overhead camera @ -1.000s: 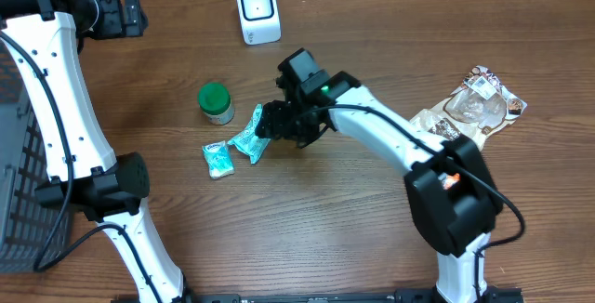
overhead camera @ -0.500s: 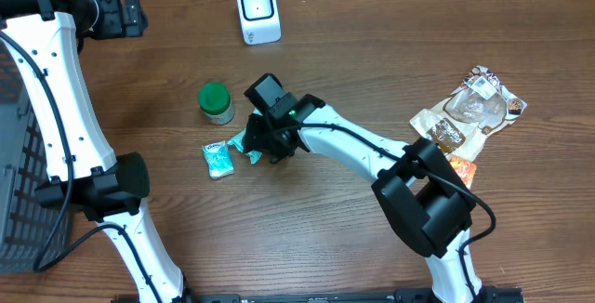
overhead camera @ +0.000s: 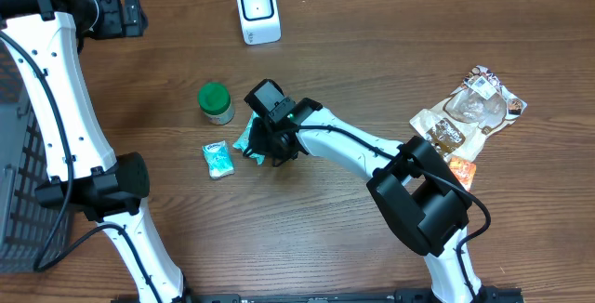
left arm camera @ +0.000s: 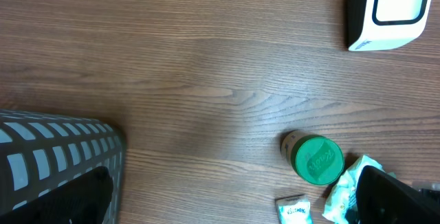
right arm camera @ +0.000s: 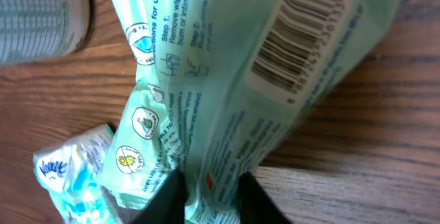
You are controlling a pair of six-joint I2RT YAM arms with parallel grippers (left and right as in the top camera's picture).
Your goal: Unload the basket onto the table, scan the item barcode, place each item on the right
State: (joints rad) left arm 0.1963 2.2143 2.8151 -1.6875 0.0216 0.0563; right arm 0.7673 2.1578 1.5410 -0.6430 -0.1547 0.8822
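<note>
The wooden table (overhead camera: 372, 24) carried a white scanner (overhead camera: 257, 11) at its far edge, a green-lidded jar (overhead camera: 216, 103), and a small sachet (overhead camera: 217, 160) near a wipes pack (overhead camera: 244, 141). Snack bags (overhead camera: 469, 108) lay at its right, a basket (overhead camera: 19, 154) at its left.

The surface (overhead camera: 390, 52) is brown wood, grain showing, with a matt finish. The packet (right arm camera: 227, 93) is thin crinkled plastic film with a slight sheen. The scanner (overhead camera: 257, 10) is smooth, glossy white plastic, and the jar lid (left arm camera: 317, 159) is smooth green plastic.
</note>
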